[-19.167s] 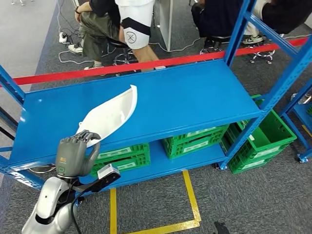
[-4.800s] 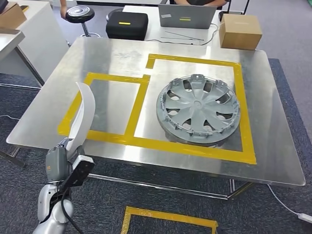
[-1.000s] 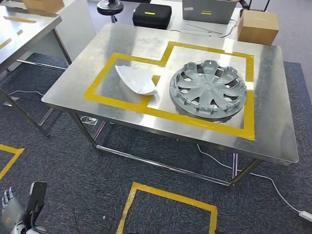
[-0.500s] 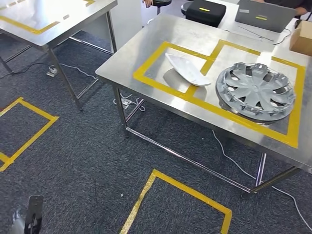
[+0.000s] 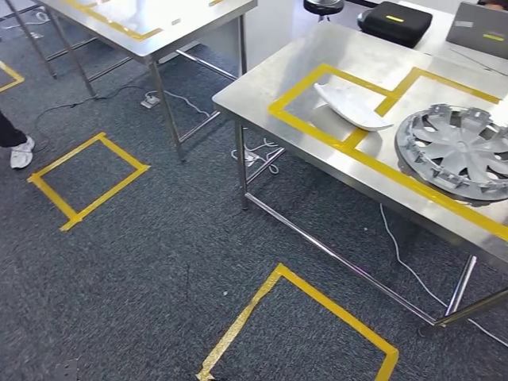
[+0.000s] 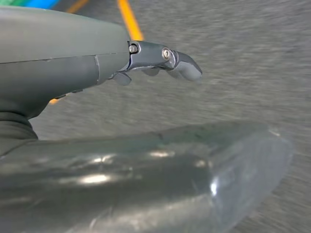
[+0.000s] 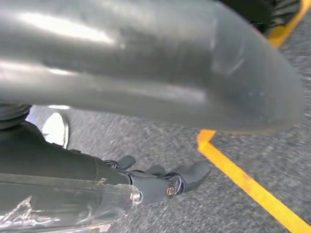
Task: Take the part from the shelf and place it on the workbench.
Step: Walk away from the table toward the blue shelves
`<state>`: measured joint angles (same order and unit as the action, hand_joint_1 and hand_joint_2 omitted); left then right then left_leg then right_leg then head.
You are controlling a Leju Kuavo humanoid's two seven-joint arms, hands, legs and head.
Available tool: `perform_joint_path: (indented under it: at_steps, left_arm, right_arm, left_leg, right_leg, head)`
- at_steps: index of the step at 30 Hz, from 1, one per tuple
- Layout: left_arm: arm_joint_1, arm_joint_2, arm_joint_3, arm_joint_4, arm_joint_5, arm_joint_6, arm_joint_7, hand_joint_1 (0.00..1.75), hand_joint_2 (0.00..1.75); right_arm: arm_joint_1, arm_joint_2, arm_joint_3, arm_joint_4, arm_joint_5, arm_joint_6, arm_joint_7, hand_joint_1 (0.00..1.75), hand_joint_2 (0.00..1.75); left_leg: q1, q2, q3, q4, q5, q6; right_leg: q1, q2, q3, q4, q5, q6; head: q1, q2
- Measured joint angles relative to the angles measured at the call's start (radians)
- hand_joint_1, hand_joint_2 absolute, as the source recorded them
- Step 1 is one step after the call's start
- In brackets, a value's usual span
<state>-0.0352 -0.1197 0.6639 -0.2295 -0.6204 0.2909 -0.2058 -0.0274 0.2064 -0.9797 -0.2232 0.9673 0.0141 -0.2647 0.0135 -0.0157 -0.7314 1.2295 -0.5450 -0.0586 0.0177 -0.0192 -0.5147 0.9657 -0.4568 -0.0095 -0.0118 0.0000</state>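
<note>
The white part (image 5: 353,109) lies on the steel worktop (image 5: 257,87), inside the smaller square of yellow tape (image 5: 302,82), with its far tip reaching over the tape line toward the grey hubcap (image 5: 460,151). The hubcap sits flat in the larger taped area just beside it, not touching the part. Behind them a black case (image 5: 394,21) and a laptop (image 5: 482,29) rest at the far side. A second steel table (image 5: 150,24) stands well apart to the left, and yellow tape squares (image 5: 86,178) mark the dark carpet (image 5: 155,262). A person's shoe (image 5: 21,153) shows at the left edge.

The left hand (image 6: 110,63) hangs over the carpet, fingers straight and apart from the thumb, holding nothing. The right hand (image 7: 121,179) also hangs above the carpet, fingers extended, thumb apart, nothing in it
</note>
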Motion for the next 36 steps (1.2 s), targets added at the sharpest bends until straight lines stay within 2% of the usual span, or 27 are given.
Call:
perform_joint_path:
  at_steps: [2,4,5,7,8,9,10,11,13,14,15,16,17,19,21,22,23,25,26,27,29,30,31,32,33,34,36]
  left_arm:
    - [0.001,-0.004,-0.004,0.003,-0.021,-0.002,0.018,0.0,0.0]
    - [0.002,-0.009,-0.007,0.005,-0.027,-0.003,0.024,0.0,0.0]
    - [-0.001,-0.011,-0.008,0.005,-0.028,-0.003,0.024,0.0,0.0]
    - [-0.006,-0.016,-0.011,0.006,-0.035,-0.003,0.028,0.0,0.0]
    - [-0.005,-0.016,-0.013,0.007,-0.04,-0.003,0.035,0.0,0.0]
    - [-0.002,-0.018,-0.014,0.009,-0.044,-0.009,0.047,0.0,0.0]
    - [0.002,-0.019,-0.015,0.011,-0.044,-0.019,0.062,0.0,0.0]
    - [0.005,-0.021,-0.015,0.013,-0.044,-0.033,0.077,0.0,0.0]
    - [0.001,-0.027,-0.015,0.014,-0.045,-0.057,0.093,0.0,0.0]
    - [-0.001,-0.03,-0.015,0.014,-0.047,-0.063,0.091,0.0,0.0]
    - [-0.003,-0.033,-0.015,0.014,-0.048,-0.065,0.086,0.0,0.0]
    - [-0.003,-0.036,-0.015,0.014,-0.049,-0.067,0.081,0.0,0.0]
    - [-0.001,-0.038,-0.015,0.015,-0.051,-0.067,0.076,0.0,0.0]
    - [0.0,-0.042,-0.015,0.015,-0.057,-0.068,0.071,0.0,0.0]
    - [-0.002,-0.043,-0.015,0.015,-0.06,-0.075,0.074,0.0,0.0]
    - [-0.003,-0.044,-0.015,0.015,-0.06,-0.08,0.078,0.0,0.0]
    - [-0.002,-0.045,-0.015,0.015,-0.059,-0.085,0.082,0.0,0.0]
    - [0.001,-0.045,-0.015,0.016,-0.06,-0.089,0.09,0.0,0.0]
    - [0.003,-0.046,-0.015,0.017,-0.062,-0.089,0.093,0.0,0.0]
    - [0.003,-0.046,-0.015,0.018,-0.064,-0.091,0.096,0.0,0.0]
    - [0.001,-0.049,-0.015,0.018,-0.074,-0.098,0.099,0.0,0.0]
    - [-0.001,-0.05,-0.016,0.018,-0.084,-0.102,0.1,0.0,0.0]
    - [-0.002,-0.052,-0.017,0.018,-0.099,-0.106,0.1,0.0,0.0]
    - [-0.001,-0.053,-0.021,0.018,-0.117,-0.111,0.1,0.0,0.0]
    - [0.001,-0.055,-0.028,0.018,-0.139,-0.116,0.1,0.0,0.0]
    - [0.001,-0.057,-0.036,0.018,-0.161,-0.122,0.101,0.0,0.0]
    - [-0.002,-0.062,-0.056,0.018,-0.193,-0.133,0.101,0.0,0.0]
  right_arm:
    - [-0.001,0.0,-0.001,0.0,0.002,0.001,0.0,0.0,0.0]
    - [-0.003,0.0,-0.002,-0.001,0.002,0.001,0.0,0.0,0.0]
    - [-0.004,-0.001,-0.003,-0.002,0.002,0.001,0.0,0.0,0.0]
    - [-0.005,-0.001,-0.006,-0.005,0.003,0.001,0.0,0.0,0.0]
    - [-0.006,0.0,-0.007,-0.006,0.005,0.001,0.0,0.0,0.0]
    - [-0.007,0.001,-0.008,-0.006,0.009,0.001,0.0,0.0,0.0]
    - [-0.006,0.002,-0.008,-0.006,0.013,0.001,0.001,0.0,0.0]
    - [-0.003,0.004,-0.008,-0.006,0.018,0.002,0.002,0.0,0.0]
    - [0.004,0.005,-0.008,-0.006,0.026,0.004,0.003,0.0,0.0]
    - [0.007,0.005,-0.008,-0.006,0.03,0.005,0.003,0.0,0.0]
    - [0.008,0.005,-0.008,-0.006,0.034,0.005,0.003,0.0,0.0]
    - [0.007,0.005,-0.009,-0.006,0.037,0.004,0.003,0.0,0.0]
    - [0.006,0.005,-0.009,-0.006,0.039,0.003,0.003,0.0,0.0]
    - [0.005,0.004,-0.009,-0.007,0.04,0.002,0.003,0.0,0.0]
    - [0.004,0.003,-0.01,-0.008,0.039,0.002,0.002,0.0,0.0]
    - [0.002,0.003,-0.011,-0.008,0.038,0.002,0.0,0.0,0.0]
    - [0.0,0.003,-0.012,-0.008,0.036,0.003,-0.002,0.0,0.0]
    - [-0.005,0.003,-0.016,-0.008,0.035,0.002,-0.004,0.0,0.0]
    - [-0.007,0.003,-0.017,-0.008,0.035,0.001,-0.005,0.0,0.0]
    - [-0.007,0.003,-0.018,-0.008,0.036,-0.001,-0.005,0.0,0.0]
    - [-0.005,0.003,-0.02,-0.008,0.038,-0.003,-0.006,0.0,0.0]
    - [-0.004,0.003,-0.021,-0.008,0.039,-0.004,-0.005,0.0,0.0]
    - [-0.003,0.003,-0.022,-0.008,0.042,-0.005,-0.005,0.0,0.0]
    - [-0.004,0.003,-0.023,-0.008,0.045,-0.005,-0.004,0.0,0.0]
    - [-0.004,0.003,-0.023,-0.008,0.049,-0.006,-0.004,0.0,0.0]
    - [-0.005,0.003,-0.024,-0.008,0.052,-0.005,-0.004,0.0,0.0]
    - [-0.006,0.003,-0.024,-0.008,0.055,-0.004,-0.003,0.0,0.0]
  left_leg:
    - [0.011,0.007,0.02,0.052,0.037,-0.016]
    - [0.024,0.035,0.112,-0.029,0.082,-0.034]
    - [0.027,0.058,0.174,-0.105,0.076,-0.04]
    - [0.022,0.091,0.253,-0.222,0.041,-0.022]
    - [0.015,0.089,0.261,-0.246,0.032,-0.004]
    - [0.009,0.082,0.254,-0.249,0.035,0.015]
    - [0.005,0.075,0.247,-0.248,0.043,0.027]
    - [0.002,0.067,0.238,-0.248,0.053,0.038]
    - [-0.001,0.044,0.211,-0.249,0.076,0.055]
    - [-0.004,0.029,0.194,-0.248,0.09,0.06]
    - [-0.006,0.014,0.178,-0.248,0.103,0.062]
    - [-0.009,0.0,0.161,-0.247,0.116,0.062]
    - [-0.01,-0.013,0.145,-0.247,0.129,0.062]
    - [-0.01,-0.04,0.118,-0.246,0.153,0.057]
    - [-0.012,-0.066,0.099,-0.245,0.177,0.049]
    - [-0.012,-0.077,0.094,-0.246,0.188,0.044]
    - [-0.012,-0.088,0.09,-0.249,0.201,0.038]
    - [-0.01,-0.1,0.08,-0.252,0.214,0.026]
    - [-0.011,-0.087,0.071,-0.241,0.195,0.021]
    - [-0.012,-0.067,0.058,-0.211,0.156,0.018]
    - [-0.012,-0.018,0.025,-0.097,0.052,0.014]
    - [-0.011,-0.008,0.01,-0.031,0.024,0.011]
    - [-0.009,-0.002,0.003,0.02,0.024,0.009]
    - [-0.007,0.003,0.007,0.046,0.046,0.006]
    - [-0.006,0.008,0.028,0.039,0.078,0.005]
    - [-0.005,0.021,0.069,-0.005,0.103,0.005]
    - [-0.009,0.069,0.184,-0.153,0.101,0.01]
  right_leg:
    - [-0.003,-0.034,-0.032,0.005,0.022,0.009]
    - [-0.006,-0.062,-0.065,0.019,0.038,0.023]
    - [-0.006,-0.075,-0.08,0.03,0.042,0.03]
    - [-0.008,-0.096,-0.096,0.05,0.049,0.043]
    - [-0.014,-0.107,-0.099,0.055,0.055,0.048]
    - [-0.02,-0.112,-0.099,0.055,0.059,0.053]
    - [-0.026,-0.103,-0.101,0.059,0.052,0.059]
    - [-0.031,-0.08,-0.106,0.076,0.024,0.064]
    - [-0.032,-0.018,-0.132,0.167,-0.078,0.068]
    - [-0.029,0.002,-0.148,0.235,-0.128,0.064]
    - [-0.026,0.012,-0.157,0.295,-0.157,0.059]
    - [-0.022,0.018,-0.157,0.333,-0.162,0.053]
    - [-0.018,0.022,-0.14,0.338,-0.143,0.046]
    - [-0.014,0.047,-0.054,0.24,-0.086,0.034]
    - [-0.015,0.094,0.052,0.088,-0.079,0.029]
    - [-0.016,0.109,0.082,0.039,-0.087,0.031]
    - [-0.014,0.109,0.092,0.016,-0.092,0.033]
    - [-0.015,0.086,0.074,0.012,-0.075,0.029]
    - [-0.015,0.072,0.065,0.011,-0.065,0.022]
    - [-0.016,0.057,0.054,0.008,-0.053,0.014]
    - [-0.013,0.026,0.031,0.007,-0.032,0.005]
    - [-0.011,0.009,0.018,0.008,-0.022,0.005]
    - [-0.01,-0.008,0.005,0.008,-0.011,0.005]
    - [-0.01,-0.024,-0.009,0.009,-0.002,0.007]
    - [-0.01,-0.039,-0.022,0.011,0.007,0.01]
    - [-0.01,-0.052,-0.034,0.013,0.015,0.013]
    - [-0.007,-0.077,-0.049,0.019,0.025,0.023]
  head:
    - [0.0,0.0]
    - [-0.001,0.0]
    - [-0.002,0.0]
    - [-0.001,0.0]
    - [0.0,0.0]
    - [0.002,0.0]
    - [0.002,0.0]
    - [0.002,0.0]
    - [0.004,0.0]
    - [0.006,0.0]
    - [0.008,0.0]
    - [0.009,0.0]
    - [0.008,0.0]
    - [0.008,0.0]
    - [0.008,0.0]
    - [0.008,0.0]
    - [0.009,0.0]
    - [0.009,0.0]
    - [0.006,0.0]
    - [0.001,0.0]
    - [-0.004,0.0]
    - [-0.004,0.0]
    - [-0.004,0.0]
    - [-0.004,0.0]
    - [-0.004,0.0]
    - [-0.005,0.0]
    - [-0.005,0.0]
